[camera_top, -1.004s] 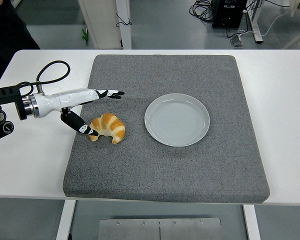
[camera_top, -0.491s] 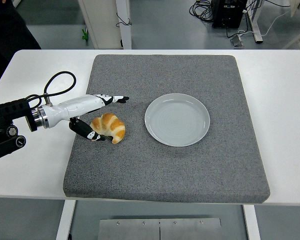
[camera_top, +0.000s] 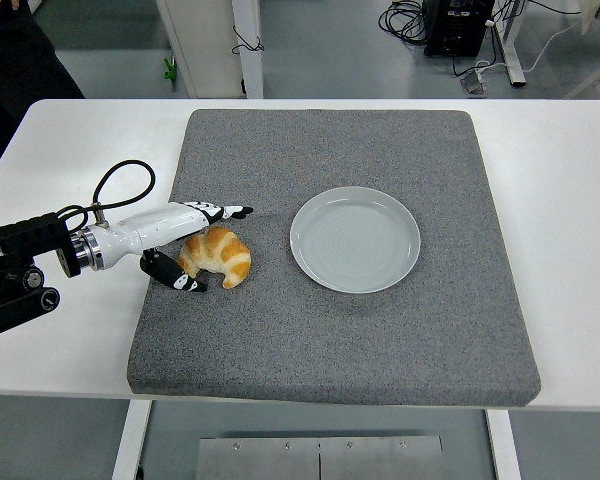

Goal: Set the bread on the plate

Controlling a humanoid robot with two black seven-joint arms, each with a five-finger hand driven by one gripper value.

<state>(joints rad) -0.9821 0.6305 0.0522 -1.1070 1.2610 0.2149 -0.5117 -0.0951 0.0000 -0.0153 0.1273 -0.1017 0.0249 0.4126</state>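
A golden croissant (camera_top: 218, 255) lies on the left part of the grey mat (camera_top: 380, 320). My left hand (camera_top: 208, 245) comes in from the left edge and straddles the croissant's left end. Its long fingers (camera_top: 220, 212) stretch out just behind the bread, and the thumb (camera_top: 180, 280) sits at the bread's near left side. The hand looks spread around the bread, not closed on it. An empty pale plate (camera_top: 354, 239) rests on the mat to the right of the croissant, a short gap away. The right arm does not show.
The grey mat covers most of the white table (camera_top: 560, 200). A black cable (camera_top: 120, 180) loops above my left forearm. A person in dark clothing (camera_top: 15, 70) stands at the top left corner. Desks and cables fill the floor behind.
My left hand has moved down, with its fingers lowering from behind the croissant to close around its left end. The croissant and plate have stayed put.
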